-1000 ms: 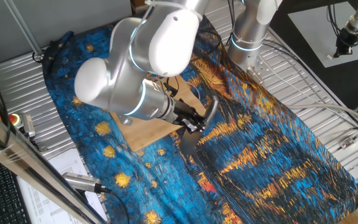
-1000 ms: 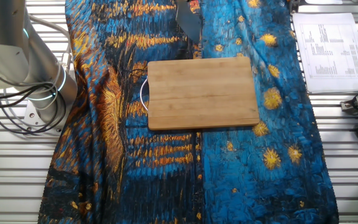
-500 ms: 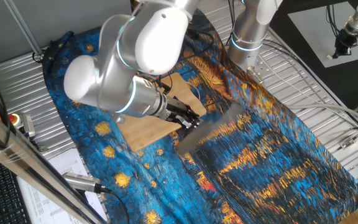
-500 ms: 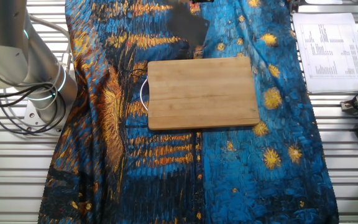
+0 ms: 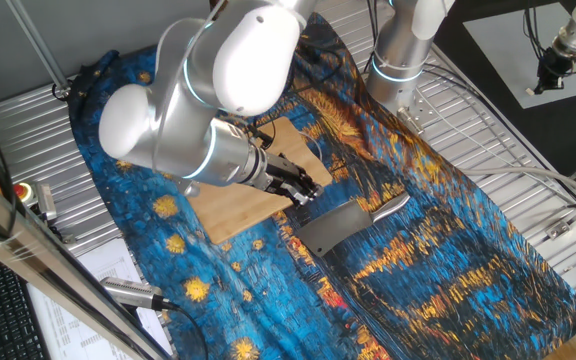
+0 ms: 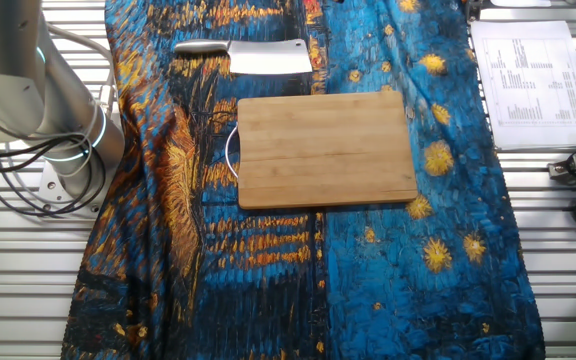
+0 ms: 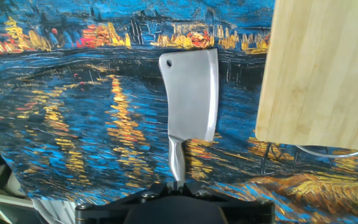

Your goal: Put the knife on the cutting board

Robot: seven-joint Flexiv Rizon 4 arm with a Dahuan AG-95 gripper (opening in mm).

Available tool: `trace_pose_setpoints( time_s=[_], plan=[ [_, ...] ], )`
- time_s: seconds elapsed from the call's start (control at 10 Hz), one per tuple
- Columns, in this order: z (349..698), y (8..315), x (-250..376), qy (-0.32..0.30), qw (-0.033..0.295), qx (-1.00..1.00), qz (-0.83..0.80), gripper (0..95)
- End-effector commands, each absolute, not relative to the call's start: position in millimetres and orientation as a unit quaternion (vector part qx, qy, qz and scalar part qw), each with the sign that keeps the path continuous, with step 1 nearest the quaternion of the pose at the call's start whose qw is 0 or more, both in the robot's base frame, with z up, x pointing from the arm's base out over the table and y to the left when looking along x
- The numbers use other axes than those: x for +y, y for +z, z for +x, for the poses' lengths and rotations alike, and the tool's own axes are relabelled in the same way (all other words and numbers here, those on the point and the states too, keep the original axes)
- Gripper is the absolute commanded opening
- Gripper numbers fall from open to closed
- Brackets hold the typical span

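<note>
One knife (image 6: 268, 58), one cutting board (image 6: 327, 149), one painted blue-and-gold cloth (image 6: 428, 270) and one printed paper sheet (image 6: 530, 85) sit on the table, tended by one robot hand (image 5: 303, 190).

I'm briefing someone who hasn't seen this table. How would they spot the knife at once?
Find the blue-and-orange painted cloth and the bamboo cutting board lying on it. The knife lies flat on the cloth beside the board's long edge: a small all-metal cleaver with a broad grey blade.

Even, bright light fills all three views, with only faint, soft shadows. The knife (image 7: 190, 99) blade shows mild sheen at frame centre in the hand view. The white arm (image 5: 203, 95), upper left, looks soft and glossy.
</note>
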State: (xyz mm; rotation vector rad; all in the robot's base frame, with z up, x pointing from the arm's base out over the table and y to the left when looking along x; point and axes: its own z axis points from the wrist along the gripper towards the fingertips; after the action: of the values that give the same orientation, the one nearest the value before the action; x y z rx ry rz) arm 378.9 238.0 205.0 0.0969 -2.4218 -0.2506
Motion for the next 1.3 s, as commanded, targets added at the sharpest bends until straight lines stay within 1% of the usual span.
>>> trace_pose_setpoints(
  time_s=[0.1,0.5,1.1,1.3],
  plan=[
    [379,204,239,-0.098,0.344,-0.933,0.037,0.0],
    [383,197,246,-0.097,0.342,-0.934,0.038,0.0],
    [378,167,270,-0.087,0.334,-0.938,0.034,0.0],
    [383,155,290,-0.038,0.329,-0.942,0.056,0.0]
  ],
)
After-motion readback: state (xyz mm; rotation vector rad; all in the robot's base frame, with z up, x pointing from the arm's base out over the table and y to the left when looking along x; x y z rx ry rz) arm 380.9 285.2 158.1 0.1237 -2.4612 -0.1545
